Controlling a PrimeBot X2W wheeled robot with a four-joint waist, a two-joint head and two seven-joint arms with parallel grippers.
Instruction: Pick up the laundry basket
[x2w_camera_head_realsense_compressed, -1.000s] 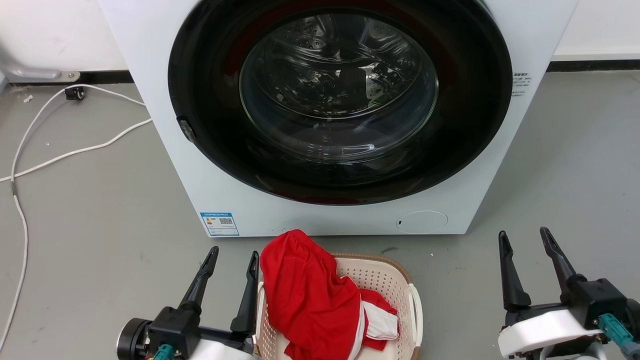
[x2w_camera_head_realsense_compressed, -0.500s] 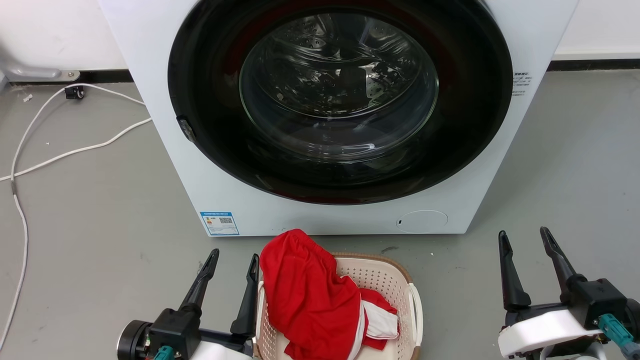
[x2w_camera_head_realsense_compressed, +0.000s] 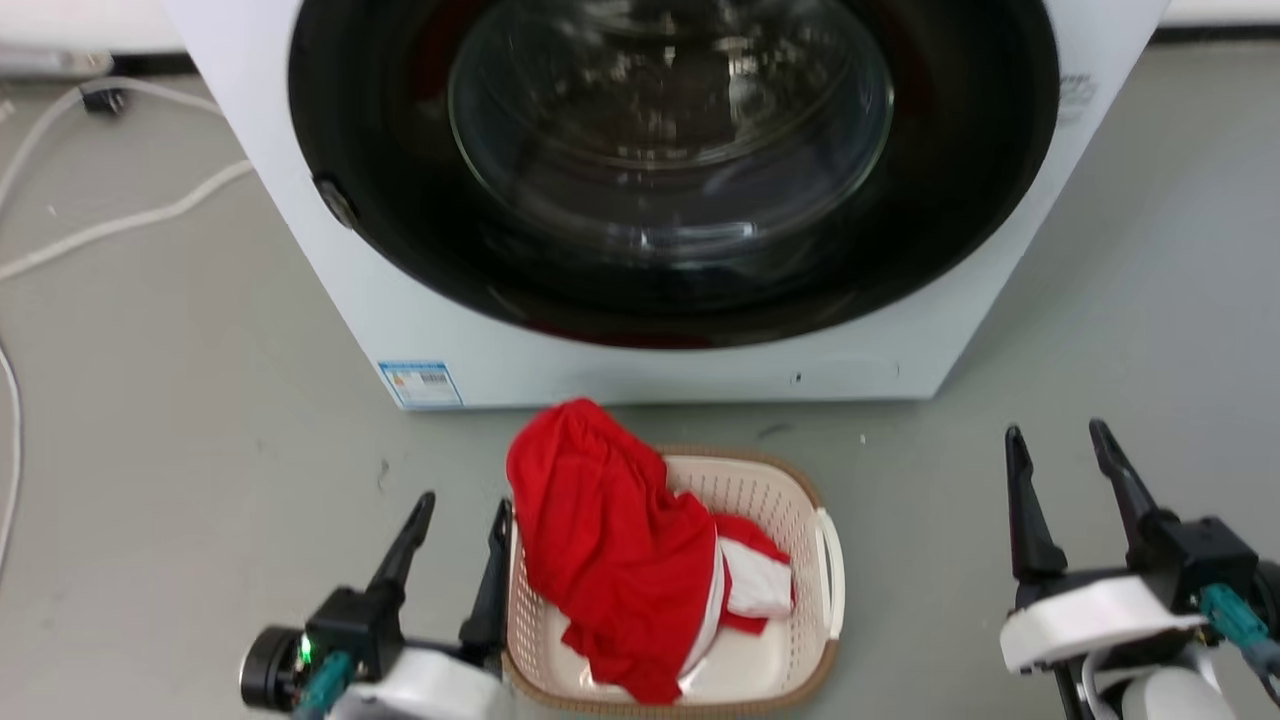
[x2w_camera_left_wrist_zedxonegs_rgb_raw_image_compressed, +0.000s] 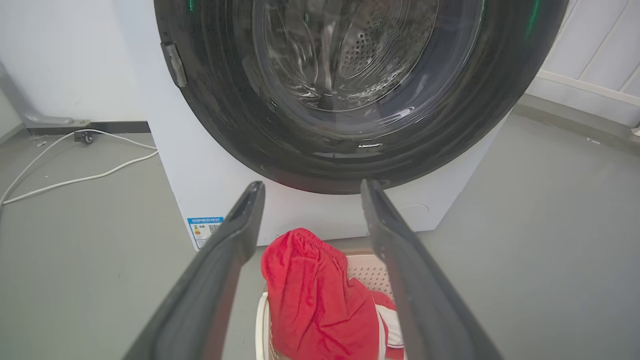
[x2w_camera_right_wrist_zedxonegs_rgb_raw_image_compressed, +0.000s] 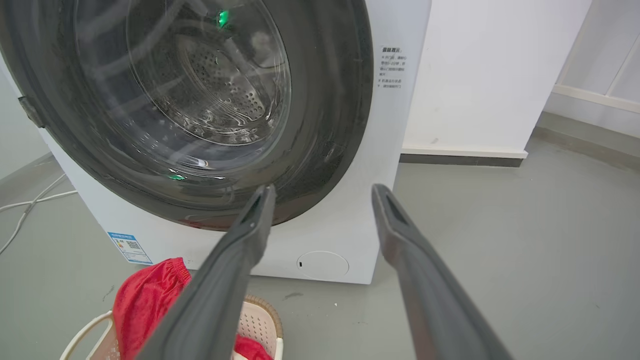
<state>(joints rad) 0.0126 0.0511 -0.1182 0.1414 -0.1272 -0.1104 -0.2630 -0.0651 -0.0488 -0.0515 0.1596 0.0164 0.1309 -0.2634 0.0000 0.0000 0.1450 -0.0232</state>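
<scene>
Down at the lower left of the head view, my left gripper (x2w_camera_head_realsense_compressed: 466, 503) has its two dark fingers parted with nothing between them. Its inner finger runs just beside the left rim of the laundry basket (x2w_camera_head_realsense_compressed: 770, 495); I cannot tell whether it touches.

My right gripper (x2w_camera_head_realsense_compressed: 1055, 430) is spread about as wide and is also empty. It hangs over the bare grey floor (x2w_camera_head_realsense_compressed: 180, 450), well apart from the basket's white right handle.

The basket sits on the floor between the two grippers, much nearer the left one. A red garment (x2w_camera_head_realsense_compressed: 600, 540) is heaped inside and spills over its far left rim, with a white patch showing toward the right.

Just beyond stands a white front-loading washing machine (x2w_camera_head_realsense_compressed: 420, 310) with a round dark door and a blue label (x2w_camera_head_realsense_compressed: 421, 384) at its lower left corner. White cables (x2w_camera_head_realsense_compressed: 120, 220) trail across the floor to its left.
</scene>
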